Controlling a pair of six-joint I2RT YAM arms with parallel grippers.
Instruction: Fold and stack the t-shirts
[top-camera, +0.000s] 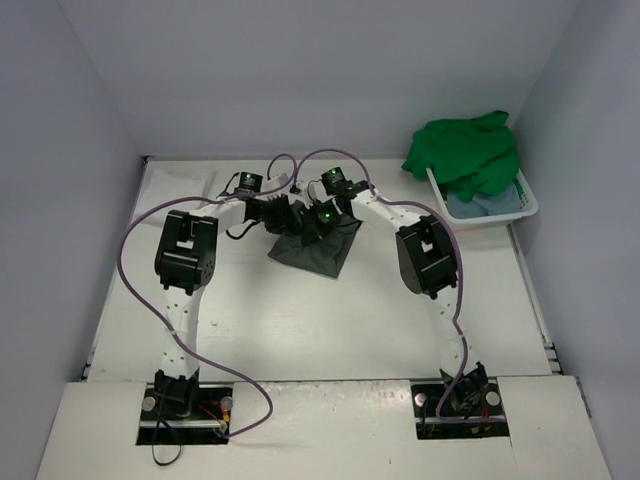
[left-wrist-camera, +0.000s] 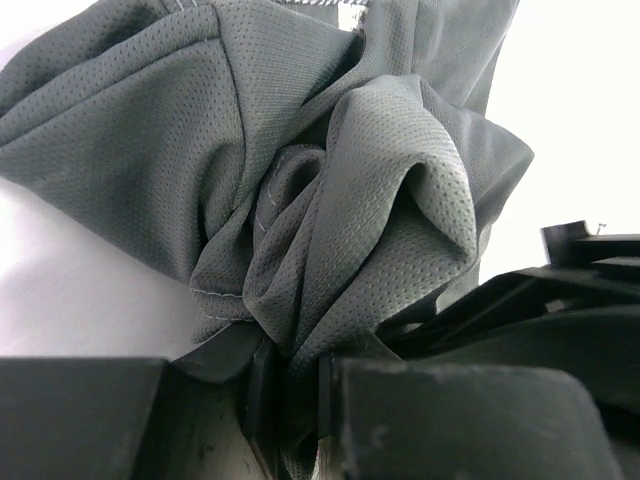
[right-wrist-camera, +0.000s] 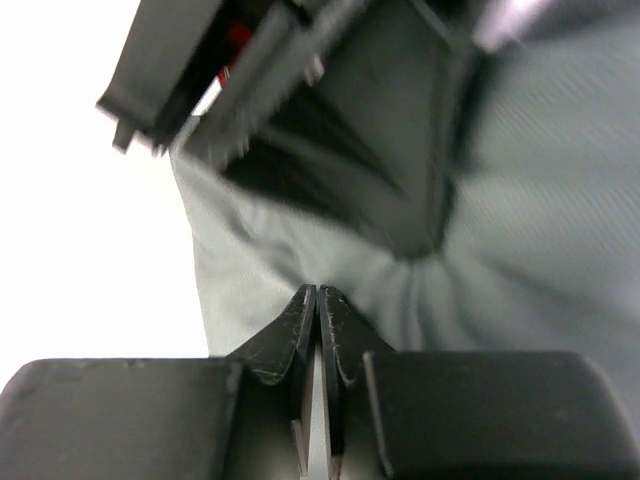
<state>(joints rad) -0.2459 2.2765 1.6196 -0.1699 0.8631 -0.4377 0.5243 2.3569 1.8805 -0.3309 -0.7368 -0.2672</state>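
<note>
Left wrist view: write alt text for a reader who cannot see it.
A dark grey mesh t-shirt is bunched into crumpled folds, pinched between the closed fingers of the left gripper at bottom centre. White table shows at left; black robot hardware intrudes at lower right.

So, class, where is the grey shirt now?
In the top view, the grey shirt lies centre-far on the table, pinched by the left gripper, left of the basket.
</note>
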